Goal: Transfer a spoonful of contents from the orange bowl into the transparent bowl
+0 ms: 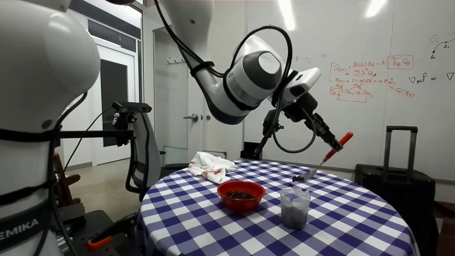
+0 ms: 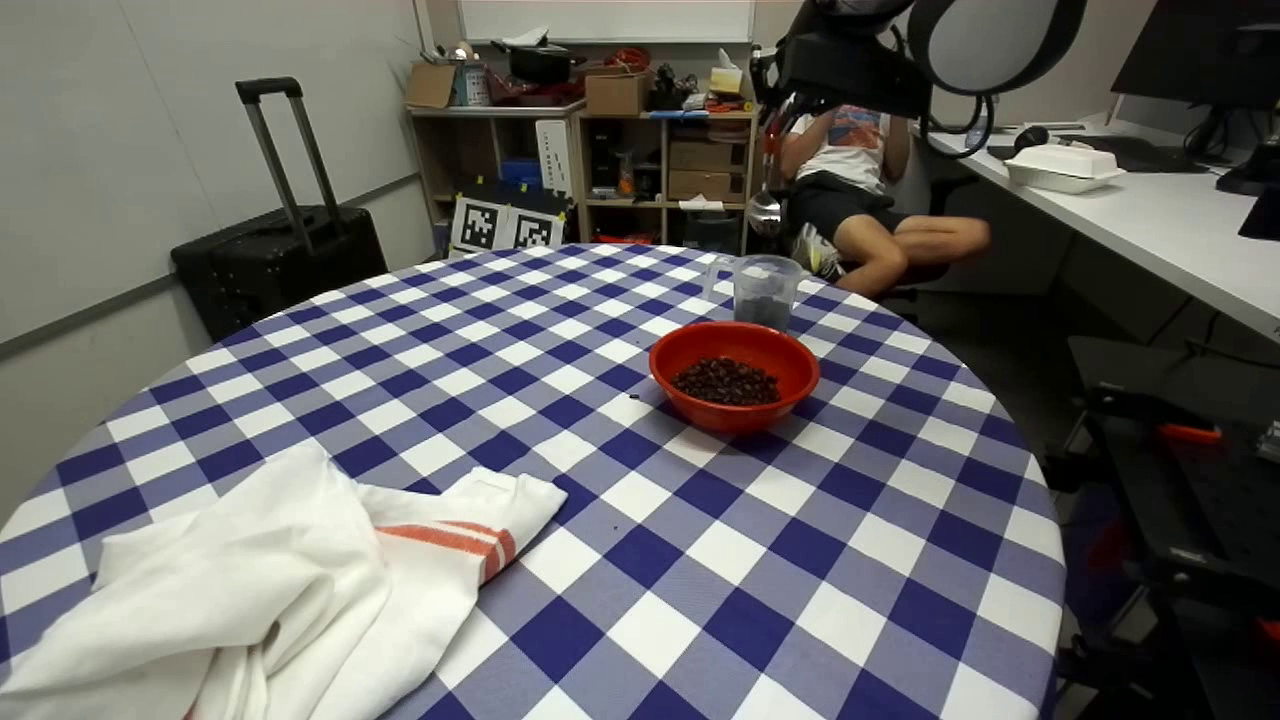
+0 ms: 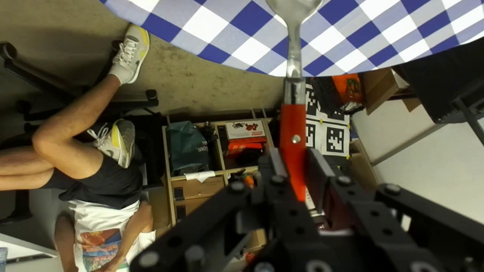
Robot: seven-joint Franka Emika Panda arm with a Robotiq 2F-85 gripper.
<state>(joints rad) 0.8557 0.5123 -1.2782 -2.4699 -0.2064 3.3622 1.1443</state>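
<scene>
Jaws, nearly together, grip the spoon [image 3: 294, 91] by its red handle [image 3: 293, 151].

In an exterior view you look from close beside the arm's base [image 1: 23, 163], a little above the table [image 1: 199, 220], towards the whiteboard [image 1: 337, 39]; the cup [image 1: 295, 209] is nearer you than the bowl [image 1: 241, 205], the cloth [image 1: 211, 167] farther off. In an exterior view you face the shelves [image 2: 580, 165] and the person [image 2: 855, 200] across the table, the cloth close in front, the bowl nearer than the cup. Both exterior views share the table, cup, bowl, cloth and suitcase [image 1: 394, 192]. Your wrist view is upside down, looking from just behind the gripper [image 3: 298, 166] along the spoon [image 3: 293, 121], past the table's edge; it shares the person and shelves with an exterior view.
</scene>
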